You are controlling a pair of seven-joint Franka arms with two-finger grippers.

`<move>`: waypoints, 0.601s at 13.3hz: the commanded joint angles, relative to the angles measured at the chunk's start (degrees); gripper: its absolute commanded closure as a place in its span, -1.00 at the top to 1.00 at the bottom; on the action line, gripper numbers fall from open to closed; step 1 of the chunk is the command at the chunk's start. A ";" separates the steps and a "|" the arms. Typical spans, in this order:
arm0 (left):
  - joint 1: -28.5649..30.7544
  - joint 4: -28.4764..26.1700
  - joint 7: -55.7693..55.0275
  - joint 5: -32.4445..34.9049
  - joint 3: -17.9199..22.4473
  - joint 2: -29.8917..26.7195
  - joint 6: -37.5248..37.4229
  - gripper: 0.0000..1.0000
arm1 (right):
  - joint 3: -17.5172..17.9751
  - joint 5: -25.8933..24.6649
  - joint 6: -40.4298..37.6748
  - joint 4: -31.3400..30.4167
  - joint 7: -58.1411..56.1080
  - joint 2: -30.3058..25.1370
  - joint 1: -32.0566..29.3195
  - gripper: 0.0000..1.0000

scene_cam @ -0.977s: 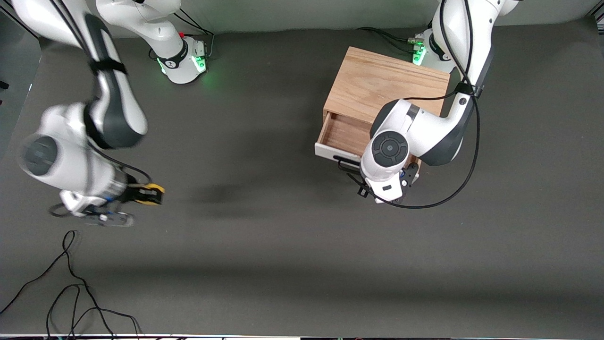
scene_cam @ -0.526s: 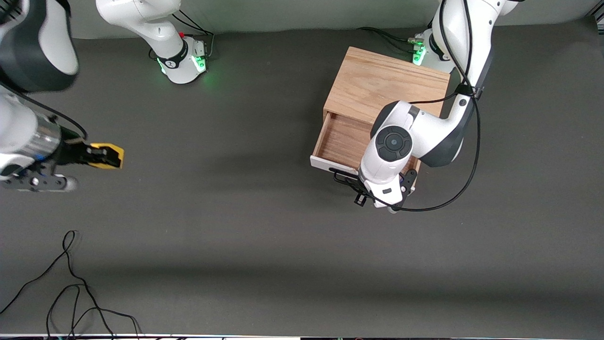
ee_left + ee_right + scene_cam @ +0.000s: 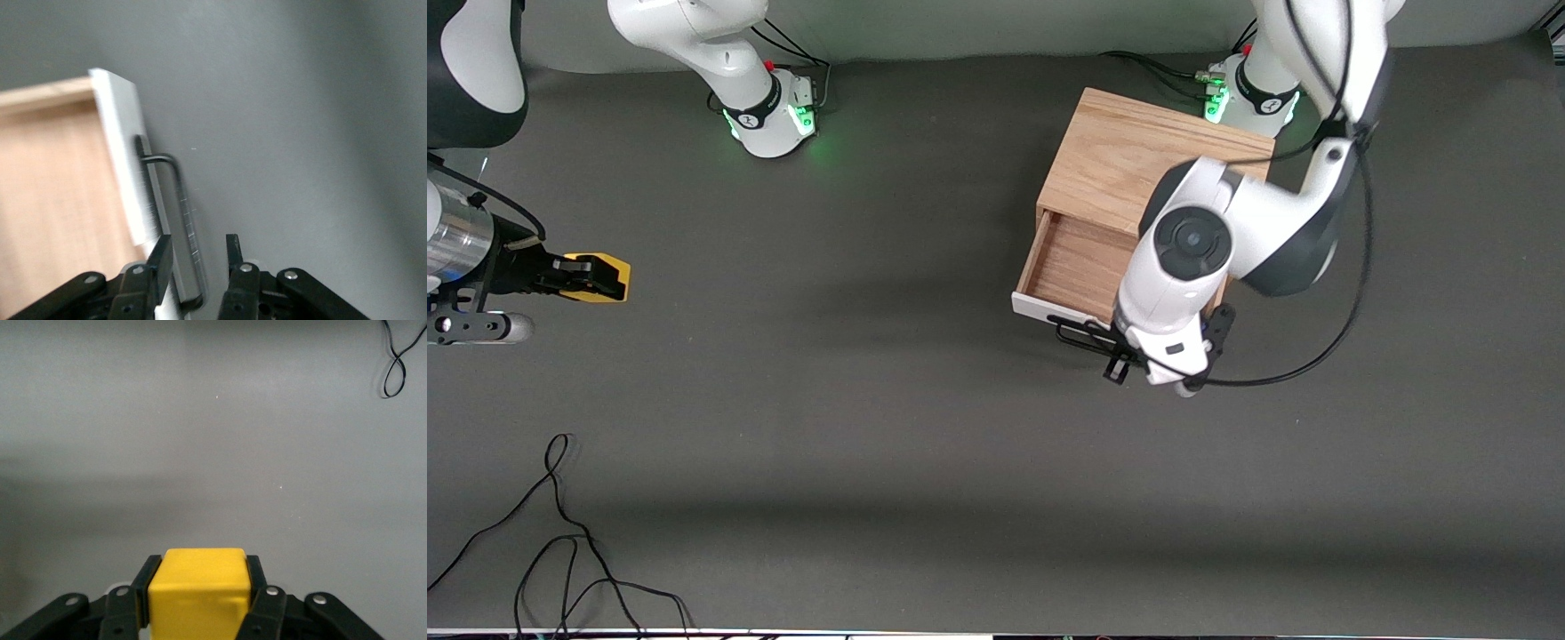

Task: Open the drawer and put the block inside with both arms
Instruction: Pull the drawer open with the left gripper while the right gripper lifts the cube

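Note:
The drawer (image 3: 1074, 263) stands partly pulled out of the light oak box (image 3: 1138, 156), with its wood interior showing. Its white front panel (image 3: 1045, 311) carries the black bar handle (image 3: 1080, 333). My left gripper (image 3: 1119, 360) is above the handle. In the left wrist view the left gripper (image 3: 197, 250) is open, with its fingers raised above the bar. My right gripper (image 3: 591, 277) is shut on the yellow block (image 3: 600, 277), held above the table at the right arm's end. The right wrist view shows the block (image 3: 199, 590) clamped between both fingers.
Loose black cables (image 3: 560, 533) lie on the dark mat near the front camera at the right arm's end, and also show in the right wrist view (image 3: 397, 360). The two green-lit arm bases (image 3: 778, 116) (image 3: 1227, 93) stand along the table's edge farthest from the camera.
The drawer slid farther out. My right gripper lifted the block and carried it toward the right arm's end of the table. The left arm's elbow shifted while its gripper rose off the handle.

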 commanded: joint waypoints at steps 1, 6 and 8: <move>1.74 10.26 8.75 0.22 0.11 -0.75 -16.98 -0.08 | -1.27 0.09 1.02 -1.08 -2.87 -0.44 0.38 -0.16; 5.70 12.14 30.80 1.00 0.29 -7.51 -28.29 0.57 | -1.19 0.88 1.02 -1.61 1.93 -0.53 4.49 -0.20; 6.84 11.70 41.26 3.80 0.29 -9.53 -28.82 0.89 | -0.92 1.05 2.24 -1.61 10.36 -0.53 9.58 -0.20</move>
